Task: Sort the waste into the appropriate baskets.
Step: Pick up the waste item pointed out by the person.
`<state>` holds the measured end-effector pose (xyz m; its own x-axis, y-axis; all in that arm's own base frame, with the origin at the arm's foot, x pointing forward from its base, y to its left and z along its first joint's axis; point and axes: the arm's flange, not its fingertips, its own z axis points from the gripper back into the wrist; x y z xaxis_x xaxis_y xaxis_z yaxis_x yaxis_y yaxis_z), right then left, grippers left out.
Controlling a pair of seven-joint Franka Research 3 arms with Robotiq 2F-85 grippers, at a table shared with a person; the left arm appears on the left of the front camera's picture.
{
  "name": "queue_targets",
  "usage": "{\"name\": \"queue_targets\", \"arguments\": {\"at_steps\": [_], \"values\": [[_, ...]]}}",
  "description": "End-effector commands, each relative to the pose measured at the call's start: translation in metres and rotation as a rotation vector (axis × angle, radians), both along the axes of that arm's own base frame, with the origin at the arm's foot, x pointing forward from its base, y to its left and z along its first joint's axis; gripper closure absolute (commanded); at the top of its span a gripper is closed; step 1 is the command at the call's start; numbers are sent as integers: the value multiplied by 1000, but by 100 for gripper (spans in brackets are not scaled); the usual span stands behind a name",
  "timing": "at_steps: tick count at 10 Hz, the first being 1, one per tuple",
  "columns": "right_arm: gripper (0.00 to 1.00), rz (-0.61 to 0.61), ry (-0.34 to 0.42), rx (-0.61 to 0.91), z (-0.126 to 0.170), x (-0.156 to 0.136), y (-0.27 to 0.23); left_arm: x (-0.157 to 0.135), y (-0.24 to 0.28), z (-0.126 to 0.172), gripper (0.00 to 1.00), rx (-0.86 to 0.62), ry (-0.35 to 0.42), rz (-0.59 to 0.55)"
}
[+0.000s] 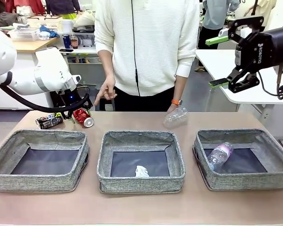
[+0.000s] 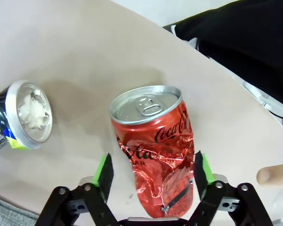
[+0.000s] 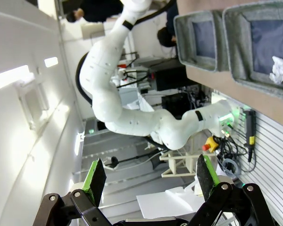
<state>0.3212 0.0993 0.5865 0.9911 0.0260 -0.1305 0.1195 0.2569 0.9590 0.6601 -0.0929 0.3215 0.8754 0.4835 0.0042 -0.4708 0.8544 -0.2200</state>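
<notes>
Bright, even overhead light in front view, soft shadows inside baskets (image 1: 140, 181). Left wrist: glare on red drink can (image 2: 153, 155) lid, blur at 9 o'clock edge. Right wrist: blown-out wall lights at 9 o'clock, heavy fisheye bend at edges.

A robotics lab: a white jointed robot arm (image 3: 132, 122), tangled black cables (image 3: 230, 157), a white worktable (image 1: 217, 66) past the tan bench's (image 1: 141, 207) far edge.

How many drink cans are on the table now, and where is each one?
2. The red can is behind the left basket, toward the far edge; the dark can lies just left of it. None seems hidden.
</notes>
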Motion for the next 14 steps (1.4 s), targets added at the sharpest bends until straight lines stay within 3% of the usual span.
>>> {"name": "queue_targets", "arguments": {"at_steps": [1, 2, 4, 5, 6, 11, 14], "values": [[0, -2, 6, 27, 1, -1, 1, 2, -2, 4, 74, 37, 14, 21], [0, -2, 6, 27, 1, -1, 1, 1, -1, 4, 100, 38, 14, 21], [0, -2, 6, 27, 1, -1, 1, 0, -1, 4, 100, 40, 21, 21], [0, -2, 6, 27, 1, -1, 1, -1, -1, 3, 94, 41, 23, 16], [0, -2, 6, 27, 1, -1, 1, -1, -1, 2, 100, 41, 23, 12], [0, -2, 6, 27, 1, -1, 1, -6, 0, 10, 100, 43, 17, 9], [0, -2, 6, 27, 1, -1, 1, -21, 4, 39, 100, 34, 30, -21]]}}
